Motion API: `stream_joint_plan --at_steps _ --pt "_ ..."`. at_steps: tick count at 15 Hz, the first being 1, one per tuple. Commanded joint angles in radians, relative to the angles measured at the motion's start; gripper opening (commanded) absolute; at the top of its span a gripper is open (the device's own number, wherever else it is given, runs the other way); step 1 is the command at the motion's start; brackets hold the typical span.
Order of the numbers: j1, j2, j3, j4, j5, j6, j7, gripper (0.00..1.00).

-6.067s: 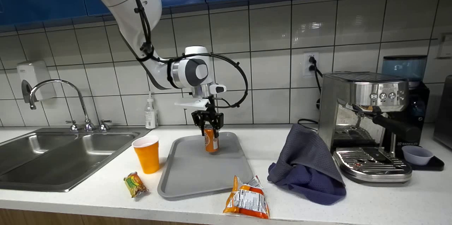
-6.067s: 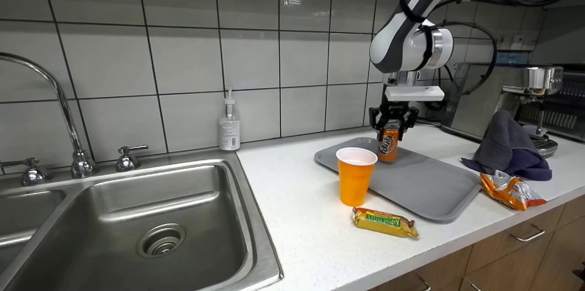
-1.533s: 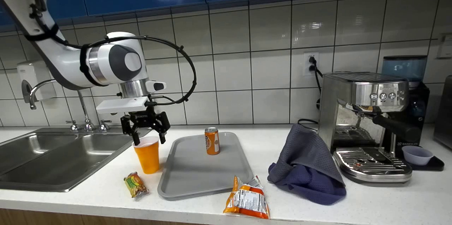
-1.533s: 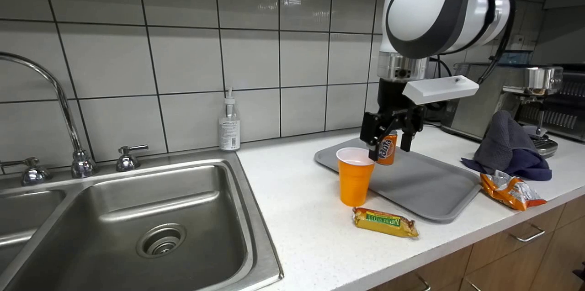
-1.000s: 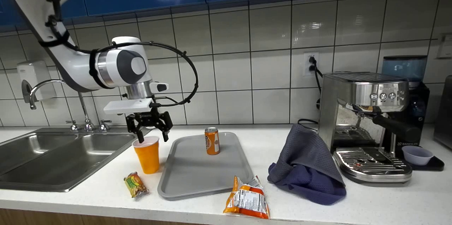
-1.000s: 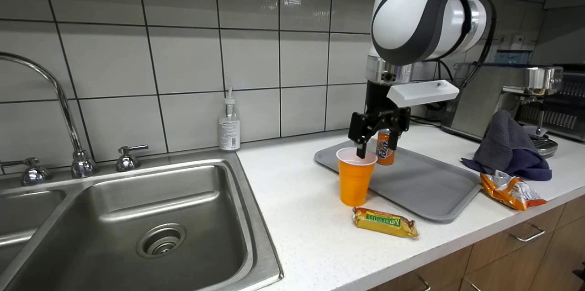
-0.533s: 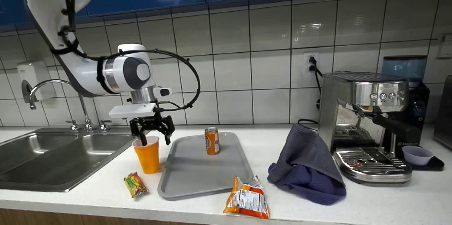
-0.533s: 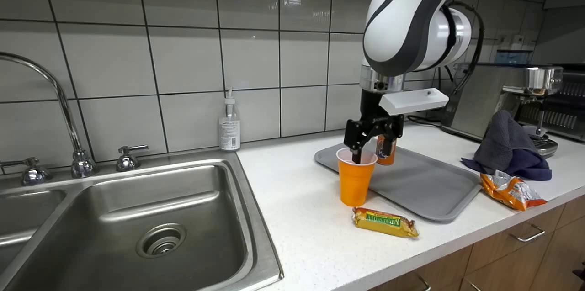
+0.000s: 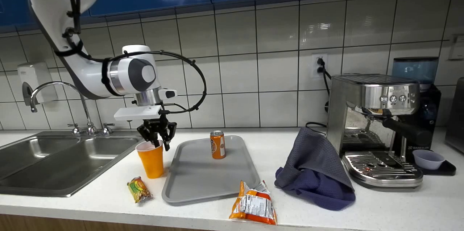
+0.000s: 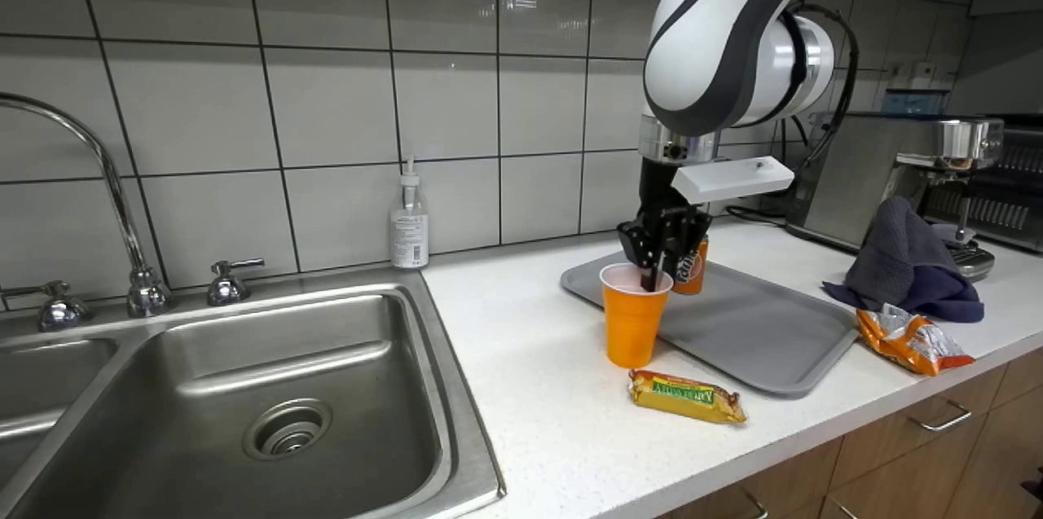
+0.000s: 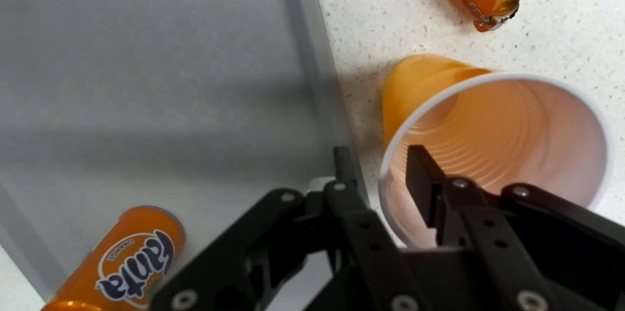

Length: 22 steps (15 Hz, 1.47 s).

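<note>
**Where the gripper (image 11: 378, 169) stands parted, the wall of an orange cup (image 10: 632, 327) lies between**

Because the wrist view looks down on them, the two fingers read best there: one finger (image 11: 425, 184) is inside the cup's mouth, the other (image 11: 344, 167) outside it on the tray side. Nothing is squeezed; a strip of gap shows on each side of the pale rim. In both exterior views the fingers crowd together and that gap is lost (whether a finger brushes the wall lower down, I cannot tell).

The cup stands upright on the white counter (image 10: 538, 389), just beside the gray tray (image 9: 195, 184); only the wrist view shows the rings deep inside it. On the tray stands a Fanta can (image 9: 218, 145), whole in an exterior view, cut by the picture edge in the wrist view. A wrapped bar (image 10: 686, 398) lies near the cup; the wrist view catches just one end.

Both exterior views add a snack bag (image 9: 254, 205) by a tray corner, a crumpled cloth (image 9: 315, 173) and an espresso machine (image 9: 375, 91). A pump bottle (image 10: 410, 230) and the sink drain (image 10: 288, 429) appear only in an exterior view.
</note>
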Motion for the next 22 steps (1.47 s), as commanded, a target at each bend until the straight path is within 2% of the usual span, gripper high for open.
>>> stream_joint_plan --at_steps 1,2,11,17,22 --pt "0.016 -0.013 -0.015 0.000 -0.022 0.005 0.028 0.05" --pt "0.015 -0.016 -0.015 -0.003 -0.021 0.007 0.027 0.00" --pt "-0.001 -0.100 0.001 -0.052 0.024 0.027 0.008 0.01" --pt "-0.031 -0.170 0.010 -0.075 0.130 0.023 -0.050 0.01" --pt "-0.064 -0.172 0.002 -0.061 0.238 0.017 -0.119 0.01"
